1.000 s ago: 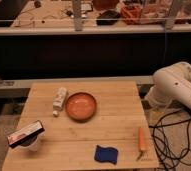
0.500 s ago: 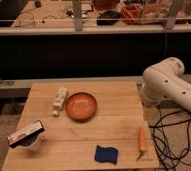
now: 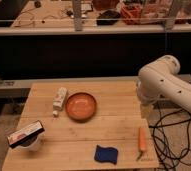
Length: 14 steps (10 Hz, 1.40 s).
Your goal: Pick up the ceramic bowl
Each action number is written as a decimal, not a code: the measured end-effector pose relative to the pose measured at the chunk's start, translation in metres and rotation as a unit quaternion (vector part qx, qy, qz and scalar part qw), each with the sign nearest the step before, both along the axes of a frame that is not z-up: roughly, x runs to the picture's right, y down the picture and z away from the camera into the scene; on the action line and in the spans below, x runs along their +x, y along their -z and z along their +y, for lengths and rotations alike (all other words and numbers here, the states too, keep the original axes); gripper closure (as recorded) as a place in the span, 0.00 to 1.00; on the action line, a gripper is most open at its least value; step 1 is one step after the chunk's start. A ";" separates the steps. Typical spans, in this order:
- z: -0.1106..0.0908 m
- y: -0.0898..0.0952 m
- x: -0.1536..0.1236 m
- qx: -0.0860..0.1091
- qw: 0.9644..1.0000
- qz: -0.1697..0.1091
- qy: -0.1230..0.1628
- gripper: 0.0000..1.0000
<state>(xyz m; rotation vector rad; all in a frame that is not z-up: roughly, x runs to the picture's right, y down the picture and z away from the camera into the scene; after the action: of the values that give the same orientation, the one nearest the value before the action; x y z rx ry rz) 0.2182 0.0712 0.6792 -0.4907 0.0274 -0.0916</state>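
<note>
Ceramic bowl (image 3: 81, 105) sits upright mid surface (image 3: 114, 131), rim up for a grab. A small bottle (image 3: 60, 98) just left of the bowl crowds that side. The arm (image 3: 161, 80) is folded well right of the bowl, with the pincer (image 3: 146, 109) hanging at its lower end; can't tell if it's spread or pressed together.

Looking down from a height in front of the near edge of the wooden table (image 3: 89, 135), facing its far edge, standing back enough to be taking in all four corners. Catching the white arm (image 3: 161, 82) at the right edge, showing the gripper.
</note>
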 end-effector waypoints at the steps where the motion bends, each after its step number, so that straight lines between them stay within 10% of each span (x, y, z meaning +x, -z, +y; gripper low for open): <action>1: -0.002 -0.001 -0.012 0.003 1.000 -0.005 0.005 0.20; 14: -0.022 -0.011 -0.082 0.033 0.992 -0.061 0.106 0.20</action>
<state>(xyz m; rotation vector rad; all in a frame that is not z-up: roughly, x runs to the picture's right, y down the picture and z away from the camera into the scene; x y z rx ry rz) 0.1365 0.0495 0.6902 -0.4148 -0.0381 -0.3272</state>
